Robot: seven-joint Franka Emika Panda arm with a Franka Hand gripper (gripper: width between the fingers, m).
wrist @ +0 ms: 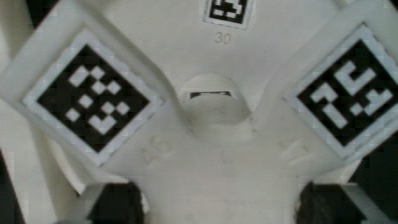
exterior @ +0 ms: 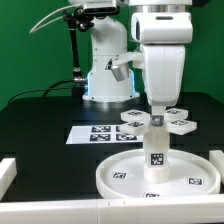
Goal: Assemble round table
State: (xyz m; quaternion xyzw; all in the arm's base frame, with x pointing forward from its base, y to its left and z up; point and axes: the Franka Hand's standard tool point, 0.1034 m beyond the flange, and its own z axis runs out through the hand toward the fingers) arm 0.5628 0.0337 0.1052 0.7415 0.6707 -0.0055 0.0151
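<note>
From the exterior view I see the arm hanging straight down over the front of the black table (exterior: pixel 40 120), its gripper (exterior: pixel 154 116) lowered onto the cross-shaped foot piece (exterior: pixel 157 119). The foot piece sits level at the top of the short cylinder leg (exterior: pixel 157 148), and the leg stands upright at the centre of the large round disc (exterior: pixel 125 172), which lies flat near the front edge. Behind them, towards the robot base, the marker board (exterior: pixel 98 133) lies flat on the table. A white border rail (exterior: pixel 8 176) shows at the exterior view's left front corner. In the wrist view the foot piece (wrist: pixel 205 120) fills the picture, with tagged arms spreading to either side of a raised hub, and the dark fingertips (wrist: pixel 111 204) show at the lower edge on both sides of its stem. I judge the fingers still open around the foot piece and closing, though the view of them is blurred.
</note>
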